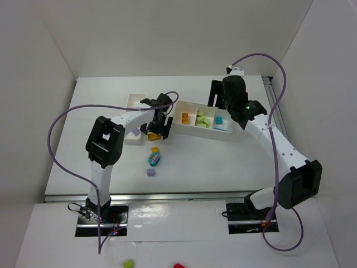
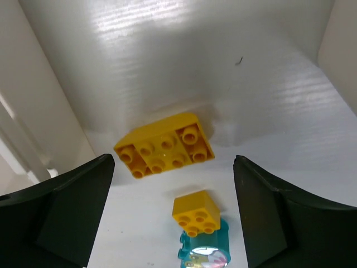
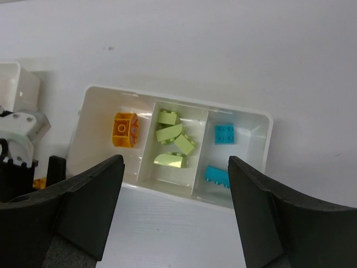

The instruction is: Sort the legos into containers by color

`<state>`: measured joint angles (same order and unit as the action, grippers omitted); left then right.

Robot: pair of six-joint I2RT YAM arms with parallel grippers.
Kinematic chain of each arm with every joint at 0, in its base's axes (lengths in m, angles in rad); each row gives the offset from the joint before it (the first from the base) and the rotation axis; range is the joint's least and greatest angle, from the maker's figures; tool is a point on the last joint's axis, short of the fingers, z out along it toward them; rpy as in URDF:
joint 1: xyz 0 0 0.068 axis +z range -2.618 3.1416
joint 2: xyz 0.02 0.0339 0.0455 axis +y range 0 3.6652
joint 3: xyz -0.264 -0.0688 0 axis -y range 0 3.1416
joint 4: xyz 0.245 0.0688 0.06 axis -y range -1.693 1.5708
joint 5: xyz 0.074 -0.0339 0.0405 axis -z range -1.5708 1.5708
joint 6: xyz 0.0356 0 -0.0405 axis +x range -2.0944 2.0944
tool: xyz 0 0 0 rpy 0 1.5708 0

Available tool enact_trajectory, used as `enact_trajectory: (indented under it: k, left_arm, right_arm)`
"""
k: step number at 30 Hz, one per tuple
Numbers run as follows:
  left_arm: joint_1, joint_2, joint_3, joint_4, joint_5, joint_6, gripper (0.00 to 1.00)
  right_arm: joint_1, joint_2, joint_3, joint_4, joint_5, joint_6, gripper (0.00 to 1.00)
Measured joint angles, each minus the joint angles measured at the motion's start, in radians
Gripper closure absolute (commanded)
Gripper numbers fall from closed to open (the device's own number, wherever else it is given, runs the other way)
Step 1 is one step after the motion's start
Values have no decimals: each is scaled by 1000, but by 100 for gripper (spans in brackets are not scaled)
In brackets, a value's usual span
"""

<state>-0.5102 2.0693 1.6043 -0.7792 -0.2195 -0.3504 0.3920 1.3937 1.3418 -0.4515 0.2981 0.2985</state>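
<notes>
Covering part of the yellow brick (image 2: pixel 165 152), left gripper (image 2: pixel 173 170) spread; right gripper (image 3: pixel 175 162) spread above tray (image 3: pixel 100 111).

Bare worktop (image 1: pixel 223 167) near and right of the wide tray (image 1: pixel 198 132), loose bricks (image 1: pixel 154 158) scattered left of centre, left end effector (image 1: pixel 157 129) filling the gap beside the narrow tray (image 1: pixel 133 100), side walls (image 1: pixel 39 84) flanking

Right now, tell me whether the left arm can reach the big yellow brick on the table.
Probably yes: the left gripper hangs open right over the big yellow brick, with nothing lying between them.
</notes>
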Motion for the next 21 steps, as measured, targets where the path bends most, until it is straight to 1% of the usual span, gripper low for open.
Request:
enact_trajectory:
  k: [4,8,15,21]
  left_arm:
    - [14,14,9,26,0,3,8]
    - [31,40,21,34,0,3,8]
    - [42,51,13,70,78,8,15]
    - [26,24,-29,83,82,4,15]
  right_arm:
    - [-2,0,-8,-20,-6,0,18]
    - [-4,0,-8,-23,-13,0,18]
    - [-4,0,-11,-26,-24,2,18]
    - [-4,0,-26,-39,-25,6,19]
